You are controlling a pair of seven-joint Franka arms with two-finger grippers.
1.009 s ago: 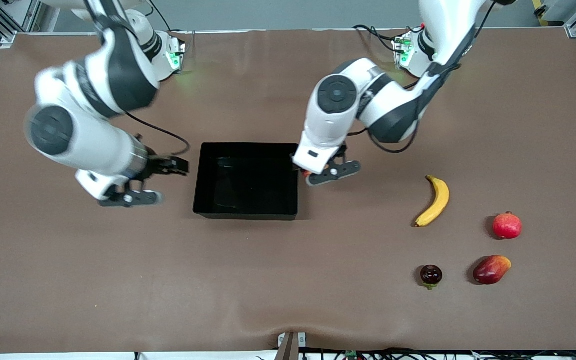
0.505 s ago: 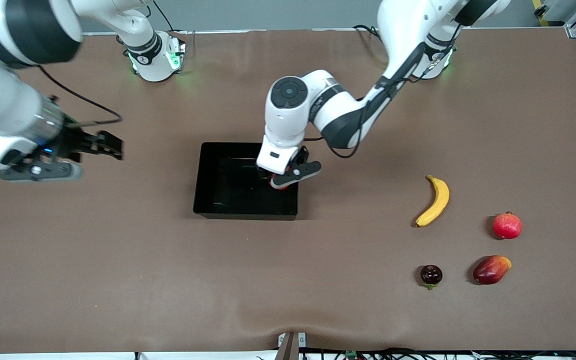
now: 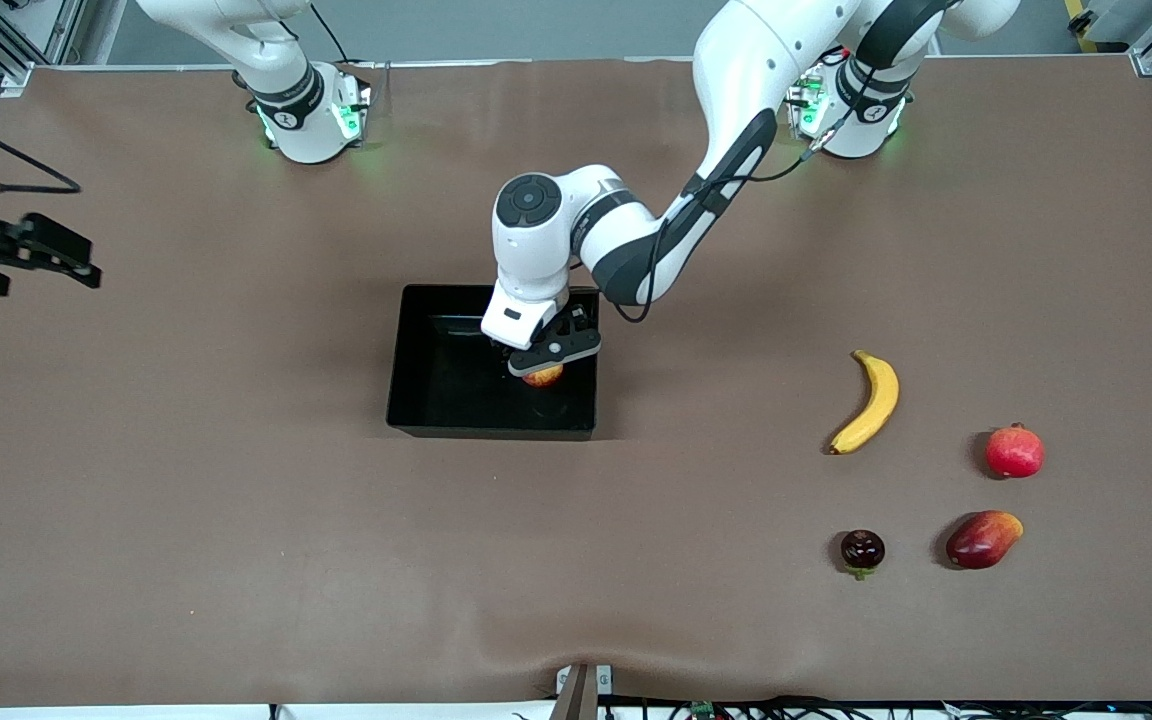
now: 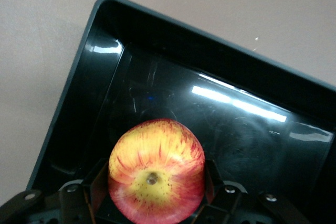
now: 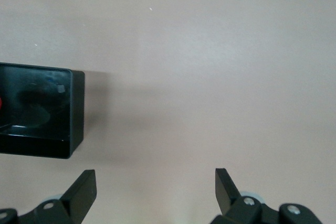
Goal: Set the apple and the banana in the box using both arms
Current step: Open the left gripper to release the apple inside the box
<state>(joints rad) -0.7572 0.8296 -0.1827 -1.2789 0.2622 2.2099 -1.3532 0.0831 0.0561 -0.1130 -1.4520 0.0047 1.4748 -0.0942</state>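
Nearest the front camera: a small dark fruit (image 3: 862, 551) and an oblong red-orange fruit (image 3: 983, 539), both toward the left arm's end of the surface (image 3: 236, 520). A red crowned fruit (image 3: 1014, 451) sits a bit farther from the camera. All distractors.

Banana (image 3: 869, 402) lies on the bare surface next, between those fruits and the left arm's base, well apart from the box (image 3: 416, 425). Its long axis runs roughly from the camera toward the bases, slightly slanted, curve bulging toward the left arm's end. Left arm's base is plainly the closer one, so the banana pick likely goes to the left arm; fingers would need to close across the short width.

Left gripper (image 3: 543, 367) is over the box interior, at the side toward the left arm's end, fingers clamped on the apple (image 4: 155, 170), dimpled top facing the wrist camera. Apple is above the glossy floor, not yet released; opening the fingers looks like the next step.

Right gripper (image 5: 155, 192) hangs over bare surface toward the right arm's end, fingers spread wide, empty, box just off to one side in its wrist view. It is still moving away.
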